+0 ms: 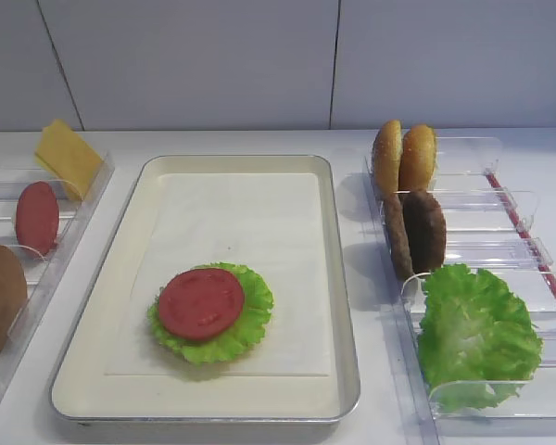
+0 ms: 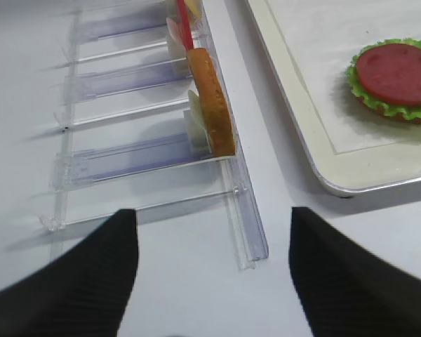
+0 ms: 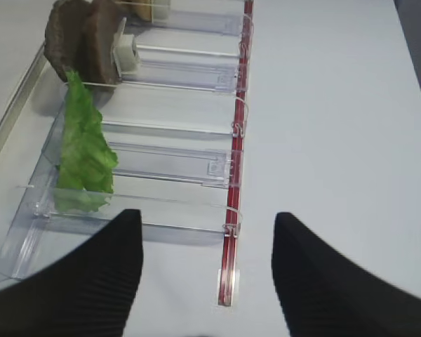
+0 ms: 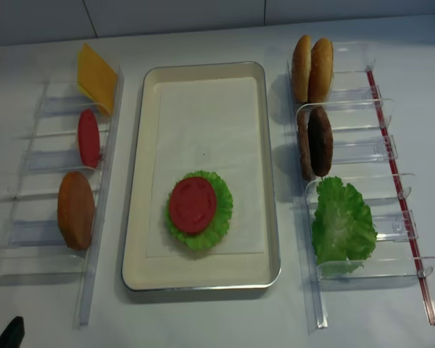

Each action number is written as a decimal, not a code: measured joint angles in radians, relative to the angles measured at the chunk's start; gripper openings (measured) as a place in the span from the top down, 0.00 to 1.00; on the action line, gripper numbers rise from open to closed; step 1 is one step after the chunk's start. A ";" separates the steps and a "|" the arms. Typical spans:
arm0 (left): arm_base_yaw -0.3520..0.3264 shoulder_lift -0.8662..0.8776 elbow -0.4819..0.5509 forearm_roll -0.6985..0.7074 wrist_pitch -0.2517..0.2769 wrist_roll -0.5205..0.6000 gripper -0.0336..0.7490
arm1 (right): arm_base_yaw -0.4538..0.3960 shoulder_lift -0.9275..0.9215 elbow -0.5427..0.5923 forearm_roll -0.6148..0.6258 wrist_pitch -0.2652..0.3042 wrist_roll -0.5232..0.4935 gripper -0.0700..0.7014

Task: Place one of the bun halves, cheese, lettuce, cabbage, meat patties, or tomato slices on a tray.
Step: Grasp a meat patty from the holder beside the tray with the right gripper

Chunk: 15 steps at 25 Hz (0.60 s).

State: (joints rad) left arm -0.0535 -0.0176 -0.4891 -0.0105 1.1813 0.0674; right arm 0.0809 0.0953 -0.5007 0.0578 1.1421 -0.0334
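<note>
**Both my grippers open over the table, tomato and lettuce already on the tray**

My right gripper (image 3: 207, 281) hangs released, its two dark fingers (image 3: 91, 281) spread wide with nothing between them. Below the gap lies bare white table and the near end of the right-hand clear bin rack (image 3: 161, 210), with its red strip (image 3: 231, 210) running away along the rack's outer edge. To the right of that strip the table is plain white surface up to a dark border at the far right.

My left gripper (image 2: 210, 281) is likewise unclenched and holds nothing. It hovers at the near end of the left clear rack (image 2: 126, 161), where a bun half (image 2: 212, 102) stands on edge against the rack's inner wall. A narrow lane of table separates that wall from the tray (image 1: 343, 306).

The tray sits in the middle between the two racks, apart from both. On its cream paper lining (image 1: 250, 222), toward the near end, a lettuce leaf (image 1: 250, 324) lies flat with a tomato slice (image 1: 201, 303) on top; the far half of the lining is bare, and the stack stays clear of the rim.

In the right rack, two bun halves (image 1: 403, 158) stand upright at the far end, then the meat patties (image 1: 417, 232), then a lettuce leaf (image 1: 477, 334) nearest me. The left rack holds the cheese (image 1: 67, 158) leaning at the far end and a tomato slice (image 1: 37, 218) on edge.
</note>
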 joint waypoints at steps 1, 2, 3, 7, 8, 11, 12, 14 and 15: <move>0.000 0.000 0.000 0.000 0.000 0.000 0.36 | 0.000 0.034 -0.008 0.002 -0.002 0.000 0.32; 0.000 0.000 0.000 0.000 0.000 0.000 0.36 | 0.000 0.063 -0.017 0.004 -0.002 -0.001 0.32; 0.000 0.000 0.000 0.000 0.000 0.000 0.36 | 0.000 0.097 -0.030 0.008 -0.002 -0.001 0.32; 0.000 0.000 0.000 0.000 0.000 0.000 0.36 | 0.000 0.234 -0.095 0.038 -0.002 -0.051 0.31; 0.000 0.000 0.000 0.000 0.000 0.000 0.36 | 0.000 0.268 -0.110 0.058 -0.002 -0.073 0.31; 0.000 0.000 0.000 0.000 0.000 0.000 0.36 | 0.000 0.355 -0.162 0.123 -0.002 -0.123 0.32; 0.000 0.000 0.000 0.000 0.000 0.000 0.36 | 0.000 0.392 -0.180 0.149 -0.002 -0.140 0.32; 0.000 0.000 0.000 0.000 0.000 0.000 0.36 | 0.000 0.449 -0.216 0.202 -0.004 -0.178 0.32; 0.000 0.000 0.000 0.000 0.000 0.000 0.36 | 0.000 0.480 -0.231 0.230 -0.004 -0.196 0.32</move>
State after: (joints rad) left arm -0.0535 -0.0176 -0.4891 -0.0105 1.1813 0.0674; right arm 0.0809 0.5751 -0.7314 0.2879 1.1386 -0.2297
